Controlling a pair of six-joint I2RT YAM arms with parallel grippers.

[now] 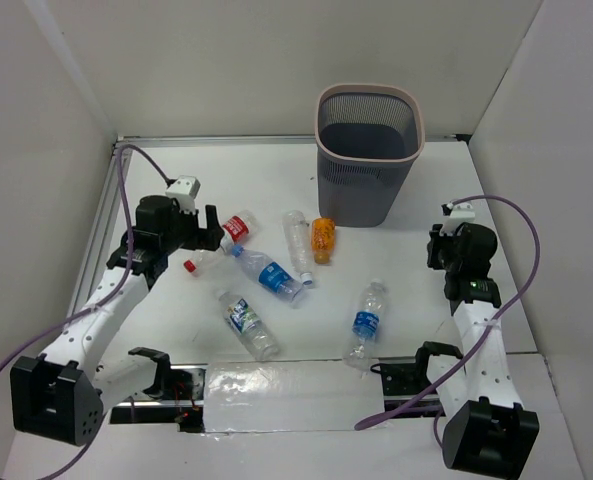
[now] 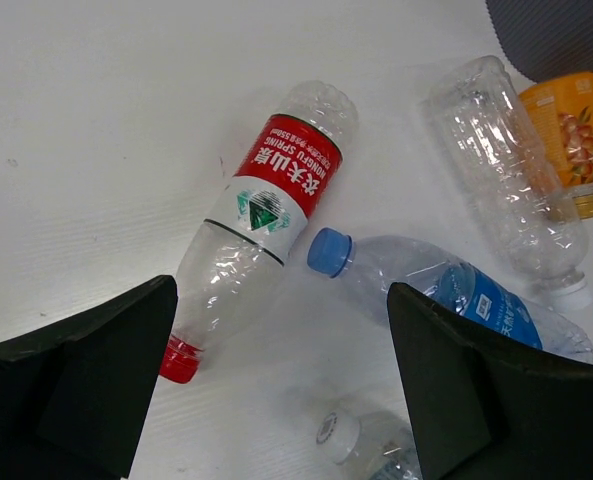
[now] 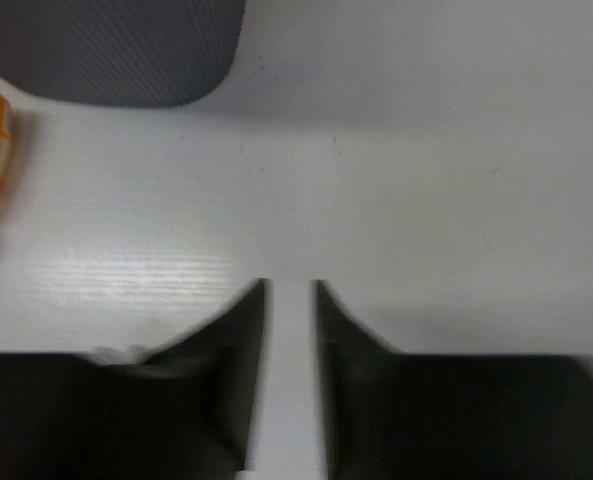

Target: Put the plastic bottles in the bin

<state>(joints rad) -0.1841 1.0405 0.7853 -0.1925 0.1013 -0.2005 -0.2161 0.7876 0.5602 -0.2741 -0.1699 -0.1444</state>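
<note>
Clear btl, red label/cap

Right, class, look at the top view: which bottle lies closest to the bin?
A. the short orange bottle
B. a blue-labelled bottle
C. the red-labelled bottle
A: the short orange bottle lies right at the foot of the bin, while the red-labelled bottle and the blue-labelled bottles lie further out across the table.
</note>
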